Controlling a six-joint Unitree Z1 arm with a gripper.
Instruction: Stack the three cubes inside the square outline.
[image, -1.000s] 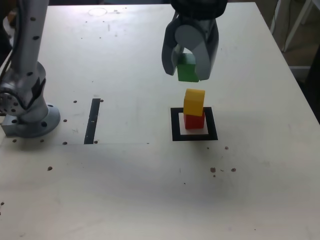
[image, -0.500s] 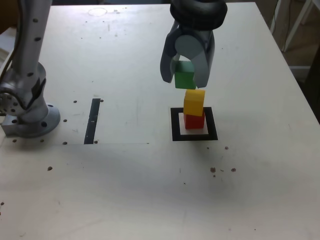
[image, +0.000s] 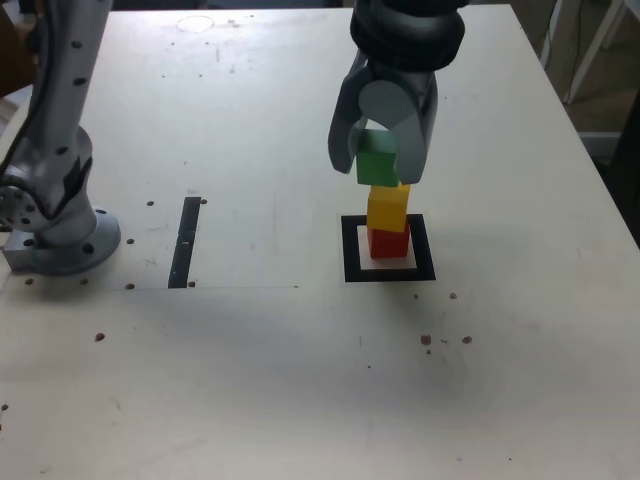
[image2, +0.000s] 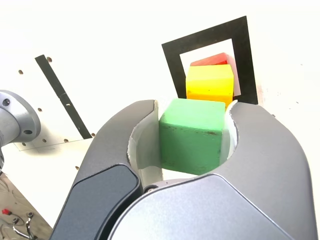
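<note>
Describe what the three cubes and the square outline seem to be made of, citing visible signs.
Green cube, yellow cube and red cube: probably painted wood or dense foam; matte, uniformly coloured faces, small dark scuffs on the green. Square outline: likely black tape or print, lying flat on the table.

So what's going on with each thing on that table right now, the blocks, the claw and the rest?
green cube: clamped in the gripper, just above the yellow one
gripper: shut on the green cube
yellow cube: stacked on the red cube
red cube: flat inside the square outline
square outline: flat on the table
</note>
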